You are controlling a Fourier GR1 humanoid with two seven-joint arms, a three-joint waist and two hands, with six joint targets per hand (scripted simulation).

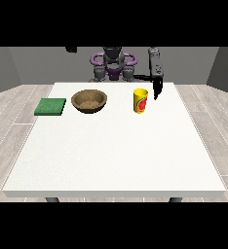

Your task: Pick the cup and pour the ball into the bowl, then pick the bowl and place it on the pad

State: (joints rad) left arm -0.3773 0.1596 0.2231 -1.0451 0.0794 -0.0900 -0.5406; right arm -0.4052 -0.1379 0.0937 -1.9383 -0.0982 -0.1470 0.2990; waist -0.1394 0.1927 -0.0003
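Cup (141, 100) stood untouched on worktop (116, 155); hand (157, 89) just right, grip unclear. Bowl (89, 101) off pad (50, 106). Pour, placing remained.

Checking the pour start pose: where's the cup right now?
In the front view the yellow cup stands upright on the white table, right of centre near the far edge, right of the brown bowl, just left of the hand at the view's right.

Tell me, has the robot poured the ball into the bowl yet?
Not yet. The yellow cup stands upright on the table, and the brown bowl is not on the green pad. The hand at the view's right hangs beside the cup, holding nothing. Picking, pouring and moving the bowl are all left.
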